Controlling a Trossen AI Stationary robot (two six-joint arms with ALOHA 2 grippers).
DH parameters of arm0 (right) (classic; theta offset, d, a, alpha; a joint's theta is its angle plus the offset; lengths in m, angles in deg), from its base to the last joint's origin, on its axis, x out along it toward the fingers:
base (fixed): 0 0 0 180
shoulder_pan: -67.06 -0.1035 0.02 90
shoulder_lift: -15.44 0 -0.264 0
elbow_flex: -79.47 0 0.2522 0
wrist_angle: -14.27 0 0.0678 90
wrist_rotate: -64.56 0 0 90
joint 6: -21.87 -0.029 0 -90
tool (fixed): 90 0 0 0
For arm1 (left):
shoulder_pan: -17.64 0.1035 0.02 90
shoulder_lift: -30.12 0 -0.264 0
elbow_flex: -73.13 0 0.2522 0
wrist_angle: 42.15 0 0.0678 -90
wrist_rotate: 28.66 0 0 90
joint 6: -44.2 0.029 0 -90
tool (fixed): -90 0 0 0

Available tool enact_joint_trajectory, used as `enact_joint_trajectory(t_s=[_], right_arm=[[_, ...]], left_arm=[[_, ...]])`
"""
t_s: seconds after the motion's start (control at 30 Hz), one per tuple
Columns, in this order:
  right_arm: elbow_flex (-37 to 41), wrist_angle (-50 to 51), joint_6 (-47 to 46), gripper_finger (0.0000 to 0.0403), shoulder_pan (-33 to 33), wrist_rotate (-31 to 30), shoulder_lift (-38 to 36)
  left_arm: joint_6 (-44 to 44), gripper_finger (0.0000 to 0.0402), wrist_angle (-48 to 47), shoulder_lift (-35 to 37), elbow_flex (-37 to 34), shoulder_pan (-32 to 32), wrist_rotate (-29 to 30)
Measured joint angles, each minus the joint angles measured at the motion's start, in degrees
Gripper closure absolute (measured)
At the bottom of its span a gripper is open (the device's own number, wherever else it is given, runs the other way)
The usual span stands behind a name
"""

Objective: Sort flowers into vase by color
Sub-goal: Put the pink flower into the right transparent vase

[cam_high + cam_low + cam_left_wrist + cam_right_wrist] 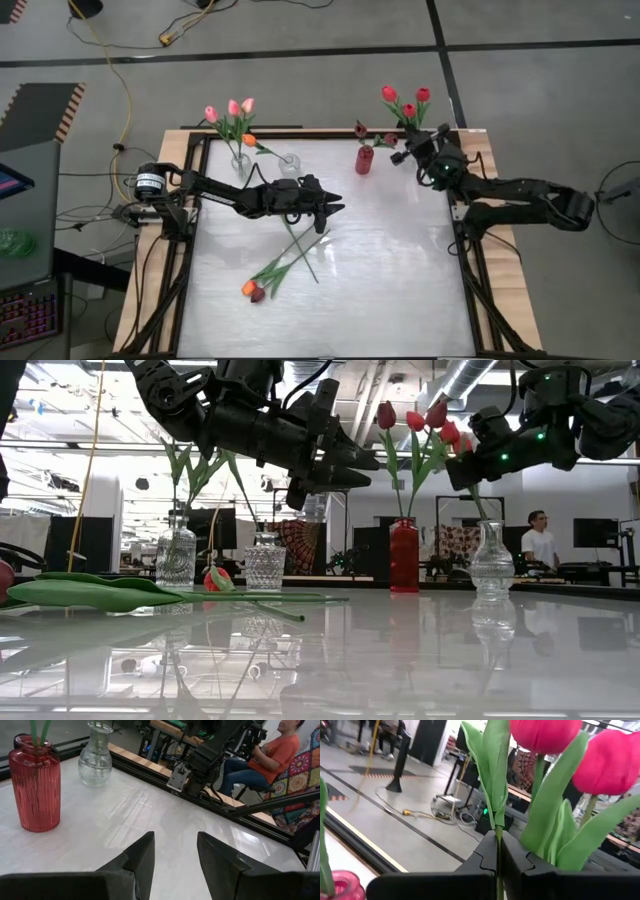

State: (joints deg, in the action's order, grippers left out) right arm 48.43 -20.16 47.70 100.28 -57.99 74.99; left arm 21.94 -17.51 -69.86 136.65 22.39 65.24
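A: How many tulips, and where?
B: Three red tulips (pixel 405 103) at the tabletop's far edge, one clamped in the right gripper's (pixel 417 143) jaws; three pink ones (pixel 232 109) stand in a clear vase (pixel 241 163).
A: Left gripper (pixel 335 207)?
B: Mid-tabletop, jaws partly open, empty.

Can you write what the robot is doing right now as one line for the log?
right gripper: shut on one red tulip, near red vase | left gripper: open, empty, mid-table | loose flowers: lying on table

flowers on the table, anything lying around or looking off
Yes: a few loose flowers lie flat on the table, stems crossed, near the left claw. One orange tulip hangs low beside the pink bunch instead of standing upright.
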Motion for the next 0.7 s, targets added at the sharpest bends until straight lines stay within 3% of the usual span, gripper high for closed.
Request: enact_joint_trajectory(t_s=[0.47, 0.7], right_arm=[[0.0, 0.21, 3.07, 0.0369, -1.71, -2.46, -0.02], [0.0, 0.21, 3.12, 0.0336, -1.71, -2.47, -0.02]], left_arm=[[0.0, 0.0267, 0.0, -0.01, 0.0, 0.01, 0.0], [0.0, 0.0267, 0.0, 0.01, 0.0, 0.01, 0.0]])
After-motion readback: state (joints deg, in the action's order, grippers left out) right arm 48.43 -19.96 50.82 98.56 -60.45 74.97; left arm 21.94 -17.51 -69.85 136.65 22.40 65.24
